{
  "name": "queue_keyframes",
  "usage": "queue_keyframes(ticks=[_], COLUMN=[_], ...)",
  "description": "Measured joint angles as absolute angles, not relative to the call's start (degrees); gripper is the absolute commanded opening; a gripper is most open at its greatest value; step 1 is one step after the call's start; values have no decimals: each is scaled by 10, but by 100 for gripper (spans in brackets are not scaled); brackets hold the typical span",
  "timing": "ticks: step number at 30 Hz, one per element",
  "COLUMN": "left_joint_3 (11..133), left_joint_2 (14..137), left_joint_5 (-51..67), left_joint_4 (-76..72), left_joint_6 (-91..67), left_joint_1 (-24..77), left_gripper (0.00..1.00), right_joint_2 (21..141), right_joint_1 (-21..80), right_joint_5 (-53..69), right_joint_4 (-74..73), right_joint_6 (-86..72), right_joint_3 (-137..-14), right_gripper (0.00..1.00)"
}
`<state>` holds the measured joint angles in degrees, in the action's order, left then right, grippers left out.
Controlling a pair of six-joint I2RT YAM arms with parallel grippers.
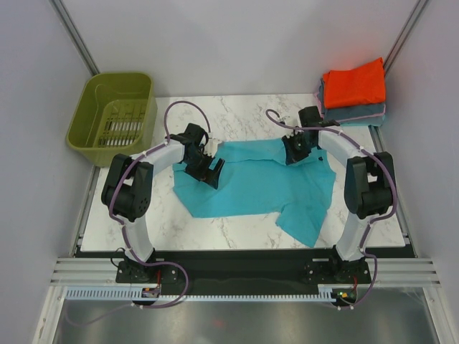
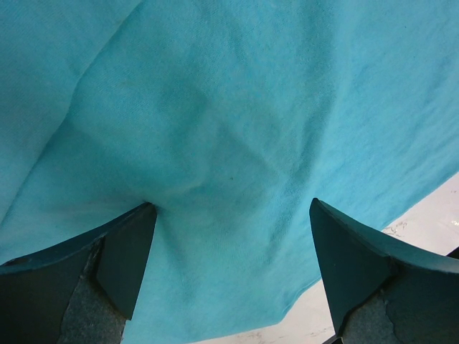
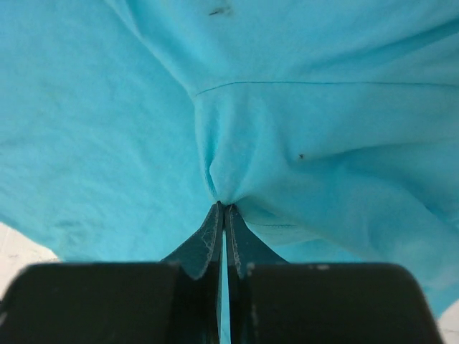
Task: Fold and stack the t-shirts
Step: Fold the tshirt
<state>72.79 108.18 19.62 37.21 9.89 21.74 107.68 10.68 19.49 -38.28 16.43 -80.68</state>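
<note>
The teal t-shirt (image 1: 258,183) lies spread and rumpled across the middle of the marble table (image 1: 237,222). My left gripper (image 1: 209,168) is open, its jaws wide apart and pressed down on the shirt's left part (image 2: 229,179), near its lower edge. My right gripper (image 1: 295,152) is shut on a pinched fold of the teal shirt (image 3: 237,154) near its upper right part. A folded orange-red shirt (image 1: 353,83) lies on top of a folded grey-blue shirt (image 1: 356,113) at the table's far right corner.
An olive-green plastic basket (image 1: 115,115) stands off the table's far left corner. Bare marble shows in the left wrist view (image 2: 423,215) at the lower right. Grey walls close in both sides.
</note>
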Motion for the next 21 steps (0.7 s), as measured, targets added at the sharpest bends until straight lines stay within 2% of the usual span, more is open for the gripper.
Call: queue_keyframes(ticks=[4,6,7,10,15,17,21], left_joint_3=[728,728,728,728,728,731,771], left_joint_2=[1082,1082,1082,1082,1079,1076,1072], left_joint_5=[196,196,196,196,197,197,205], left_joint_4=[372,372,371,371,372,377,389], left_joint_6=[99,99,98,98,99,99,99], left_joint_1=[217,217,217,218,218,217,205], left_gripper=[96,96,96,95,96,99,100], right_joint_2=[1071,1066,1064,1062,1063,1068,1098], right_joint_1=[125,134,137,145,130,109,54], right_joint_5=[201,206,208,208,194,194,193], right_joint_4=[-391,-396,-397,-399,-406,-406,-382], right_joint_6=[158,152,149,146,146,143,136], right_joint_3=[-775,-767,-765,-764,-790,-823,-905], right_gripper=[6,16,29,41,43,43,43])
